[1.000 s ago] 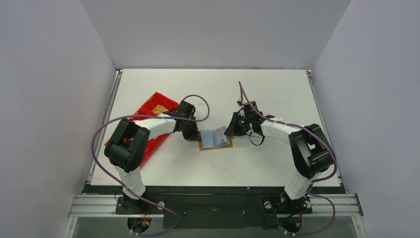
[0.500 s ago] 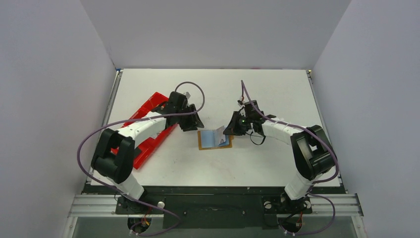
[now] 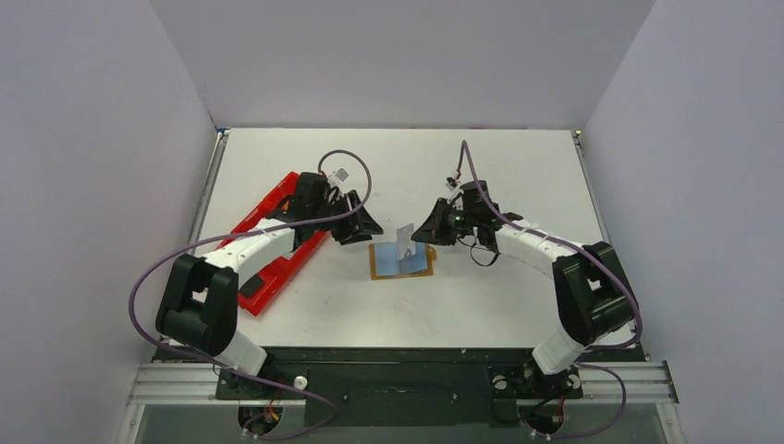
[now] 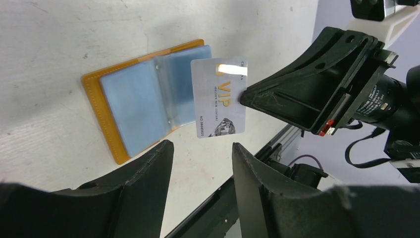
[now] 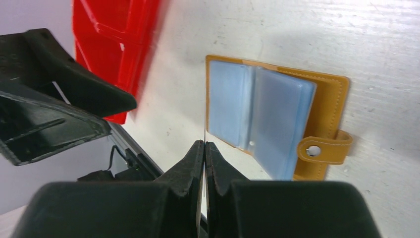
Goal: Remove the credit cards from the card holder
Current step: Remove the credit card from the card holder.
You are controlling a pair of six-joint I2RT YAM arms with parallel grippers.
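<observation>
The right claw (image 3: 416, 235) is closed on a card (image 3: 404, 240), its two fingertips pinching one long edge. The card is pale grey with gold "VIP" lettering (image 4: 218, 96) and stands on edge, sticking out from the claw tips toward the left claw (image 3: 368, 227). All four of its corners show in the left wrist view, so it is out of the sleeves. From the right wrist view the card is seen edge-on, a thin line (image 5: 205, 135) rising from between the pressed fingers (image 5: 190, 161).

The holder (image 3: 381, 266) lies flat and open on the table (image 3: 518, 296), just below the right claw and the card. Its blue-grey plastic sleeves (image 5: 262, 114) face up inside the tan cover, and its snap strap (image 5: 324, 150) lies on the table at one side. Whether other cards sit in the sleeves cannot be told.

The left claw stands open with nothing between its fingers (image 4: 143, 171), facing the card from the holder's far side, near it but apart. A red tray (image 3: 264, 279) lies behind and beneath the left arm, well apart from the holder.
</observation>
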